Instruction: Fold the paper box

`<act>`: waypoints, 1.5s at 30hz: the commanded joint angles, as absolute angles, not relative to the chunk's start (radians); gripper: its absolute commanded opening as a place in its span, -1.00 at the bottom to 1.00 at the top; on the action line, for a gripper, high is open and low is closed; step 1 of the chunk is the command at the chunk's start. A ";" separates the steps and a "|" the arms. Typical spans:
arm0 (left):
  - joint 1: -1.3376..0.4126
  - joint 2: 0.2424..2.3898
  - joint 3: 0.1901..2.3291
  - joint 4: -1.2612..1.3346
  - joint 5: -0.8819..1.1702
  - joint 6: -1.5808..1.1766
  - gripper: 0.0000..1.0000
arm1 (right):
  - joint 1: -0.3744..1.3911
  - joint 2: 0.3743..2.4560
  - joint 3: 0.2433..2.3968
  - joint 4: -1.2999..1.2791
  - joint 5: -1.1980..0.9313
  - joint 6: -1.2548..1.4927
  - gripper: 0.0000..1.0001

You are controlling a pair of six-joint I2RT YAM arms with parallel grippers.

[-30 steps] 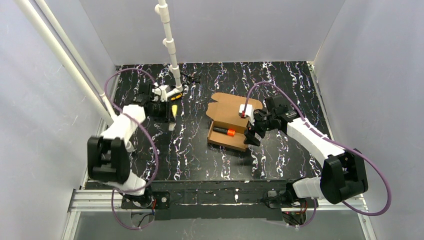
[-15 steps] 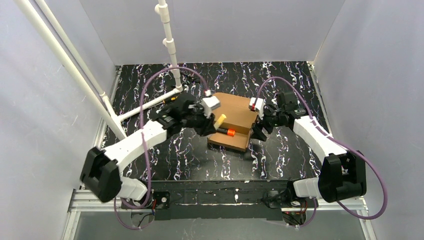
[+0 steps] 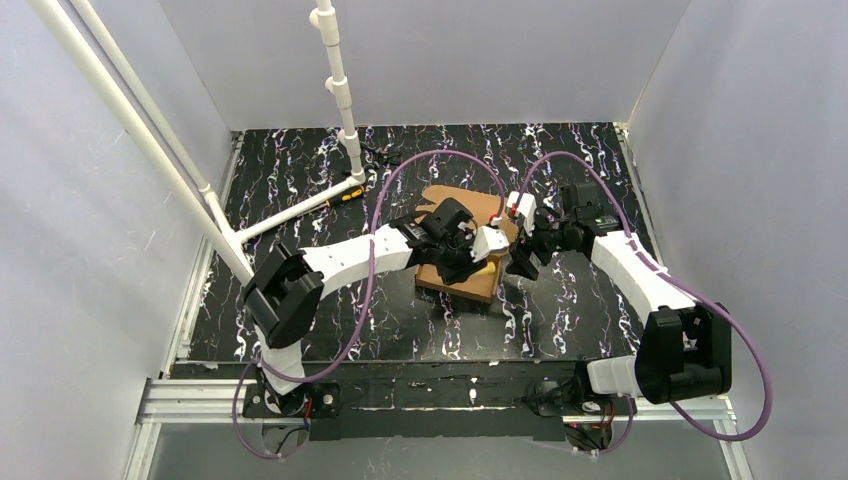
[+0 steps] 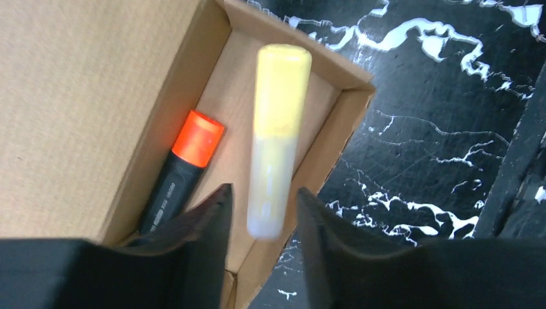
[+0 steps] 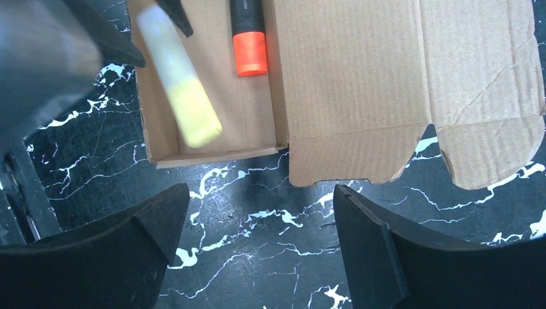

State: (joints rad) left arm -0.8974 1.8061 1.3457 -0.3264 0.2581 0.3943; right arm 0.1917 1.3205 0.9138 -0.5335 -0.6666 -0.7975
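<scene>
Paper box (image 3: 455, 283) sits mid-surface (image 3: 300, 170), tray side toward me. My left gripper (image 4: 263, 193) hangs over the tray's right end, jaws parted. A blurred yellow marker (image 4: 277, 129) has its lower end between the fingers, with a sliver of cardboard showing beside it, so no firm pinch. My right gripper (image 5: 261, 193) hovers just off the box's right end, jaws wide apart, holding nothing. A black-and-orange marker (image 4: 187, 167) lies in the tray along the lid fold. The lid (image 5: 354, 71) is folded back on the box's far side.
</scene>
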 commanded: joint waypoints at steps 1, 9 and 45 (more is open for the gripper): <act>-0.904 1.788 1.368 -0.374 0.185 0.417 -0.12 | 0.177 1.290 0.944 -0.556 -0.706 -0.819 0.83; -0.893 1.653 1.309 -0.319 0.027 0.314 0.23 | 0.139 1.287 0.951 -0.572 -0.732 -0.825 0.83; -0.348 1.808 1.137 0.182 0.645 -0.678 0.51 | 0.051 1.622 1.058 0.002 -0.615 0.196 0.62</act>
State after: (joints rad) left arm -0.3340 1.8111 1.0870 0.1570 0.5735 -0.6914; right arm -0.0055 1.6279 0.9886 0.0124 -0.6186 0.2554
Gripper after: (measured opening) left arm 0.797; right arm 0.813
